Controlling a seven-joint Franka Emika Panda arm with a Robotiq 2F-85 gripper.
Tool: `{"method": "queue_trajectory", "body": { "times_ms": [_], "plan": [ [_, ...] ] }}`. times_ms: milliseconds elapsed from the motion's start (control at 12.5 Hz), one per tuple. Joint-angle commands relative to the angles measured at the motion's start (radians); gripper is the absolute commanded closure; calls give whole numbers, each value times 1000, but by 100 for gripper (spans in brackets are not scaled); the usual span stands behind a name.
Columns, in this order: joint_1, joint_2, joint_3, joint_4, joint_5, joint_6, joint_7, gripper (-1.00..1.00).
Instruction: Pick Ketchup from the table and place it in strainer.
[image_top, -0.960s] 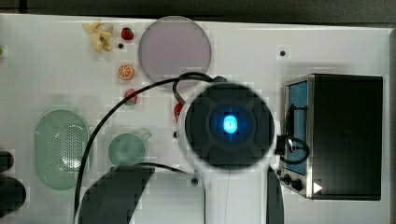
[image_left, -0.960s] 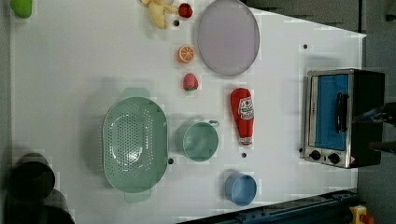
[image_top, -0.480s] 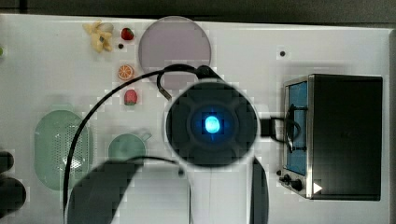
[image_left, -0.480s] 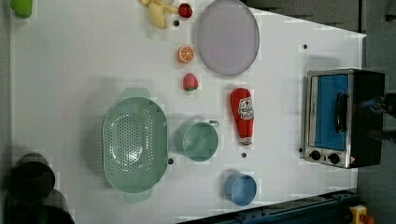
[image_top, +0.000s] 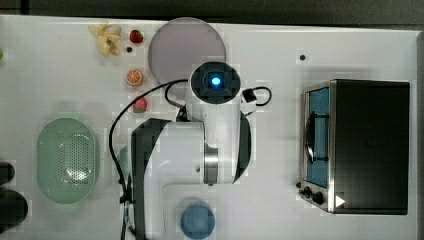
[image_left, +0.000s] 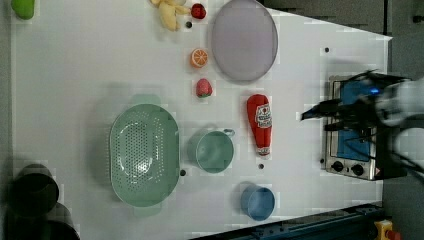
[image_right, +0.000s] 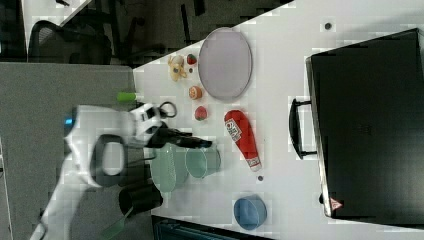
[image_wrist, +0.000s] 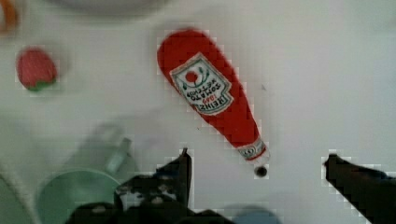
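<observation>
The ketchup (image_left: 260, 122) is a red squeeze bottle with a white label, lying flat on the white table between the green cup and the oven. It also shows as the ketchup (image_right: 242, 132) and the ketchup (image_wrist: 210, 93). My gripper (image_wrist: 259, 163) is open and hangs above the table, the bottle's white cap lying between its dark fingertips (image_wrist: 184, 163) without touching them. From the side the gripper (image_right: 202, 144) is well above the table. The strainer (image_left: 145, 155), a pale mint-green oval basket with nothing in it, sits beyond the green cup at the top view's left, strainer (image_top: 67, 160).
A green cup (image_left: 214, 150) stands between ketchup and strainer. A blue cup (image_left: 257, 202), a strawberry (image_left: 203, 87), an orange half (image_left: 199, 57) and a purple plate (image_left: 244, 40) lie around. A toaster oven (image_top: 365, 145) occupies the top view's right. Dark objects (image_left: 32, 190) stand by the strainer.
The arm has swung away from the oven, toward the top view's left and top, and has entered the left view's right edge. The ketchup has not moved.
</observation>
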Motion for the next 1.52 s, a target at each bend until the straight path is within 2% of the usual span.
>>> {"method": "queue_trajectory", "body": {
  "times_ms": [80, 320, 720, 1120, 1200, 1360, 1440, 1520],
  "plan": [
    [-4, -19, 15, -66, 1, 164, -369, -100],
    [-2, 42, 18, -138, 1, 310, -506, -100],
    [1, 174, 17, -207, 1, 519, -503, -100],
    [1, 302, 12, -230, -1, 672, -502, -100],
    [1, 321, 12, -231, -1, 692, -502, -93],
    [2, 330, 13, -227, -1, 710, -502, -43],
    [3, 327, 14, -228, -1, 710, -502, -25],
    [3, 318, 16, -224, -1, 708, -502, -25]
  ]
}}
